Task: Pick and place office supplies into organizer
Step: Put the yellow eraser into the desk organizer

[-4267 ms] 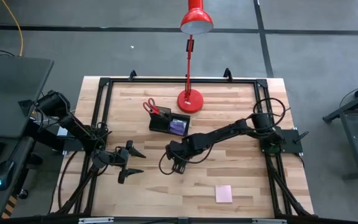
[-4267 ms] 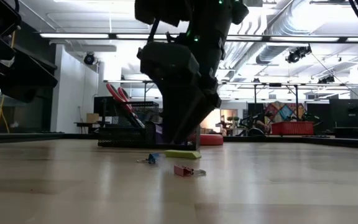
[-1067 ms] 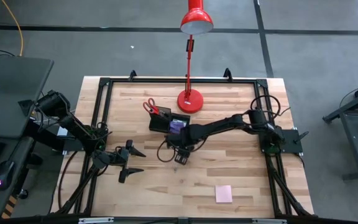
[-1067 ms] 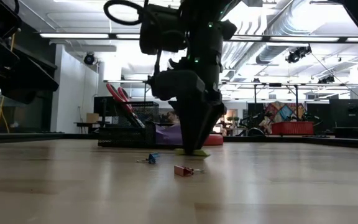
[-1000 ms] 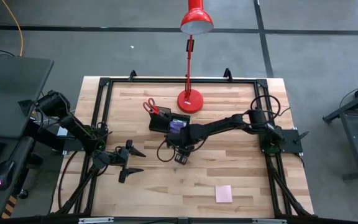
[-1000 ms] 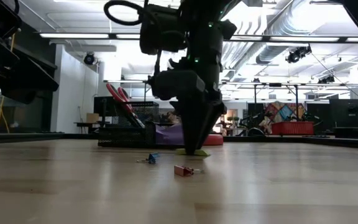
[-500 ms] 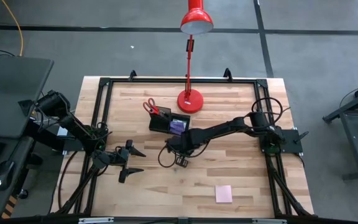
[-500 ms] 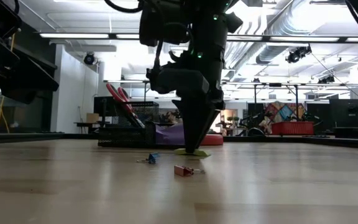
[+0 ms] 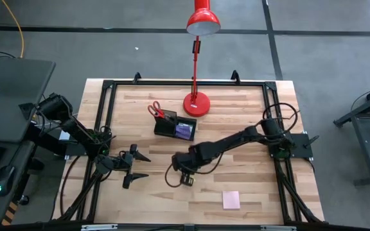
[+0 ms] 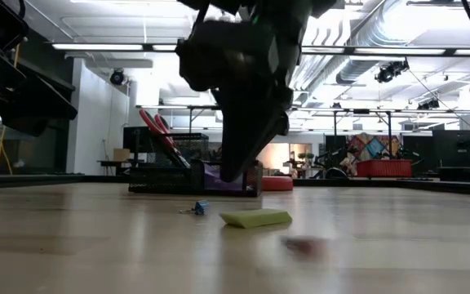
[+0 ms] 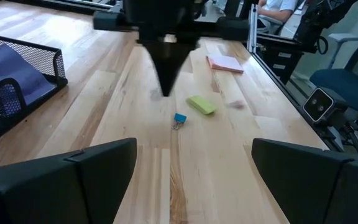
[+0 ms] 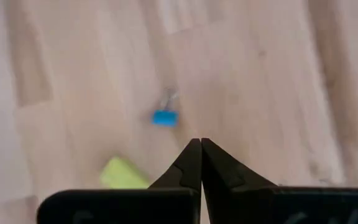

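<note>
My right gripper (image 10: 227, 175) hangs shut above the table's middle, its tips clear of the wood, with nothing between the fingers (image 12: 201, 144). Below and beside it lie a yellow block (image 10: 255, 218) flat on the table and a small blue clip (image 10: 198, 208). The black organizer (image 9: 175, 127) stands farther back with a purple pad (image 11: 11, 65) inside and red-handled scissors (image 9: 156, 110) sticking up from its left end. A pink sticky pad (image 9: 231, 199) lies near the front edge. My left gripper (image 9: 137, 167) waits open at the table's left.
A red desk lamp stands on its base (image 9: 196, 104) behind the organizer. A small blurred reddish thing (image 10: 304, 243) shows on the wood in front of the yellow block. The table's black frame rail (image 9: 172, 82) runs around the wooden top.
My right gripper has risen and gone toward the table's near edge, tipping as it went. The yellow block has slid nearer the front and lies free on the wood. The small red clip has left its spot and shows only as a blur farther forward and right.
</note>
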Robot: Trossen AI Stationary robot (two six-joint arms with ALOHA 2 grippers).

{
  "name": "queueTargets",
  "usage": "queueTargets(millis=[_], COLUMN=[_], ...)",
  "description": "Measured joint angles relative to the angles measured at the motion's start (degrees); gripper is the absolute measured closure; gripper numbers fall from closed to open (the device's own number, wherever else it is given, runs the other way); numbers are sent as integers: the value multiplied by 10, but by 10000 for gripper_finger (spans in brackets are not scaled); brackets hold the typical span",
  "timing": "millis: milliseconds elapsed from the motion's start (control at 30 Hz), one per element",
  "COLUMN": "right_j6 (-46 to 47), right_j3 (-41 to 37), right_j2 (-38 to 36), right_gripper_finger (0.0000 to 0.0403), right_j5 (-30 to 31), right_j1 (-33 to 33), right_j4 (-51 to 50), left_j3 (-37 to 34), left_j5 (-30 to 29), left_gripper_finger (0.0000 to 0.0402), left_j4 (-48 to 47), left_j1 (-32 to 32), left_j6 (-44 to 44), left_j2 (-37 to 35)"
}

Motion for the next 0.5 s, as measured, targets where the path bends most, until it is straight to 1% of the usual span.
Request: queueTargets(millis=[100,200,300,367,433,500], right_j6=[1,15,20,15,5,17], right_j3=[0,0,0,0,0,0], right_j2=[0,0,-3,-4,-4,-4], right_gripper_finger=[399,400,401,402,396,378], right_j5=[21,-3,-5,3,12,9], right_j1=[2,8,19,27,33,38], right_j4=[-6,-9,-11,-12,-13,-13], left_j3=[0,0,0,0,0,0], left_j5=[-1,-2,-2,-2,-2,-2], left_gripper_finger=[89,89,89,89,89,89], left_j4=[0,0,0,0,0,0], left_j1=[0,0,0,0,0,0], left_j6=[0,0,0,2,5,5], left_j2=[0,0,0,0,0,0])
